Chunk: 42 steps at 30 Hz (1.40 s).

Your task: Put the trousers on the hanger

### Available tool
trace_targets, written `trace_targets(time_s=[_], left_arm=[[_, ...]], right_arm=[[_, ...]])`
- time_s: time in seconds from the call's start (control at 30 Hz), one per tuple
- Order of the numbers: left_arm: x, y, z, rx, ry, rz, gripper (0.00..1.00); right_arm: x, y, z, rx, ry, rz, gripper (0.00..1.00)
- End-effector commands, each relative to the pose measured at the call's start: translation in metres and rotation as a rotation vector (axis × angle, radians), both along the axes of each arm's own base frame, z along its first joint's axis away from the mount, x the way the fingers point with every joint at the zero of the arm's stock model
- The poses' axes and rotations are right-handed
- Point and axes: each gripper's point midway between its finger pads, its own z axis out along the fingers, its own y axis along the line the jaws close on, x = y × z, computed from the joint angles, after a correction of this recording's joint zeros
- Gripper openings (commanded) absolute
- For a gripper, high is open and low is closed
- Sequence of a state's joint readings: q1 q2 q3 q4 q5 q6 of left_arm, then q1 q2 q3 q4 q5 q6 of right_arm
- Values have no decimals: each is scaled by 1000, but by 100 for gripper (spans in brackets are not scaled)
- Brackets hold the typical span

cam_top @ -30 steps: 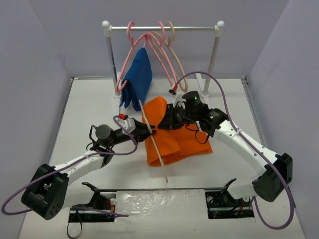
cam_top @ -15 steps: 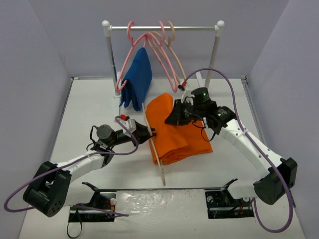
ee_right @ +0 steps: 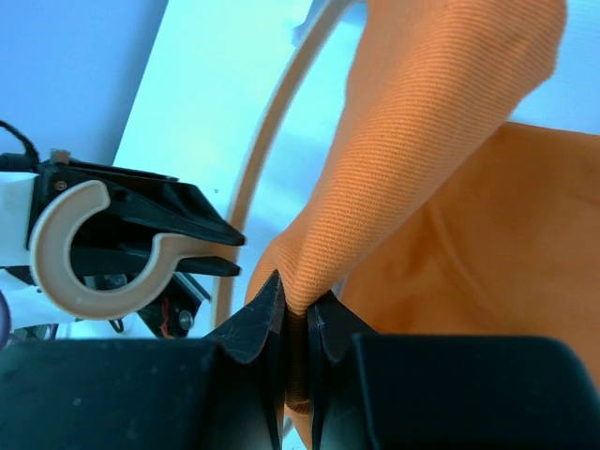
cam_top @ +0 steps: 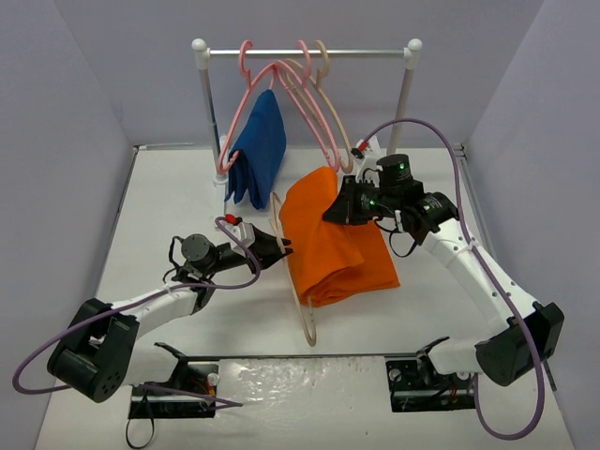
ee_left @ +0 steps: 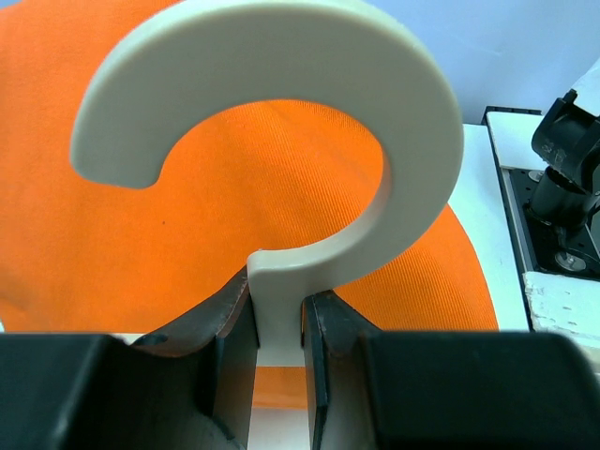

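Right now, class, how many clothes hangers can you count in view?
4. On the rail hang three: a pink hanger with the blue garment, a second pink hanger and a beige hanger further right. The left gripper holds the fourth, cream hanger. Overlap may hide more.

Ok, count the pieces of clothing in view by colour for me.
Orange trousers: 1
Dark blue garment: 1
Total: 2
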<state>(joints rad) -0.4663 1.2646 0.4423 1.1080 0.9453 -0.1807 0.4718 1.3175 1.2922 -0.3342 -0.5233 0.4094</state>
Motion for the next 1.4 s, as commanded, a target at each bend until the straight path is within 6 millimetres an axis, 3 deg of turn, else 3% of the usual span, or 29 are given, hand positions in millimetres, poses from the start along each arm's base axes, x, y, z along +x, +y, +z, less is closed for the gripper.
trace_targets(time_s=[0.0, 0.13, 0.27, 0.4, 0.67, 0.83, 0.97, 1.1, 1.27, 1.37], left_arm=[[1, 7, 26, -49, -105, 14, 0], [2, 7, 19, -28, -85, 13, 0], [3, 7, 15, -22, -77, 12, 0], [-1, 9, 22, -36, -92, 18, 0], [-6, 12, 58, -14, -125, 18, 0], [0, 13, 63, -16, -115, 48, 0], [7, 11, 52, -28, -72, 63, 0], [13, 13, 39, -26, -36, 93, 0], [12, 28, 37, -37, -43, 180, 0], [12, 40, 35, -24, -40, 245, 0]], right_arm=[[10, -19, 34, 56, -163, -28, 0], [12, -39, 20, 41, -148, -62, 0], [12, -50, 27, 58, -159, -76, 0], [13, -52, 50, 85, -191, -71, 0], [13, -45, 112, 150, -281, -34, 0], [11, -39, 126, 182, -287, -9, 0], [8, -40, 132, 186, -304, -8, 0], [10, -44, 115, 159, -286, -28, 0], [16, -58, 39, 50, -181, -93, 0], [17, -68, 4, 2, -151, -122, 0]])
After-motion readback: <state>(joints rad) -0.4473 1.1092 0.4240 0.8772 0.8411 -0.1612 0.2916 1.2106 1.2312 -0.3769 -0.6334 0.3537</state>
